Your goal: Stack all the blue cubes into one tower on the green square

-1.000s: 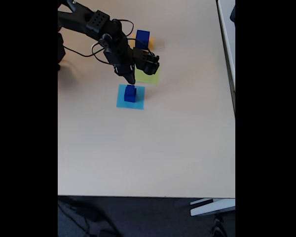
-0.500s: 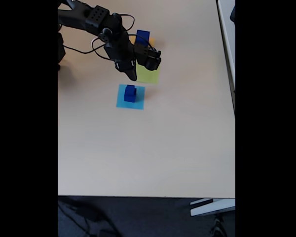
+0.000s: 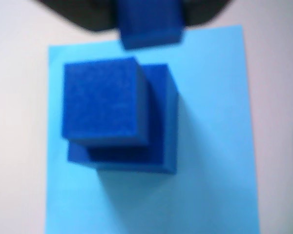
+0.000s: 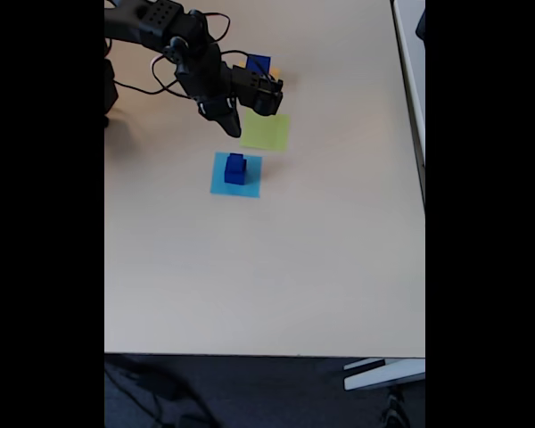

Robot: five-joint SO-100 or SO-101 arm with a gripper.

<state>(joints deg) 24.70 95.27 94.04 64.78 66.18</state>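
From my remote station, I see the black two-finger gripper (image 4: 233, 127) hanging above the beige table (image 4: 276, 267); I cannot tell how far its jaws stand apart. A small dark-blue cube (image 3: 149, 24) shows at its tip in the wrist view. Below, two stacked dark-blue foam cubes (image 4: 235, 168) sit on the light-blue square patch (image 4: 251, 185). Right of the gripper lies the flat yellow-green square (image 4: 266, 132), bare.

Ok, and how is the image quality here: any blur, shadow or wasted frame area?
Wrist view: soft focus throughout; the stacked dark-blue foam cubes have fuzzy edges and cast a faint shadow on the flat light-blue square patch. Fixed view: wide black bars on both sides, the beige table evenly lit, the black gripper small and lacking detail.
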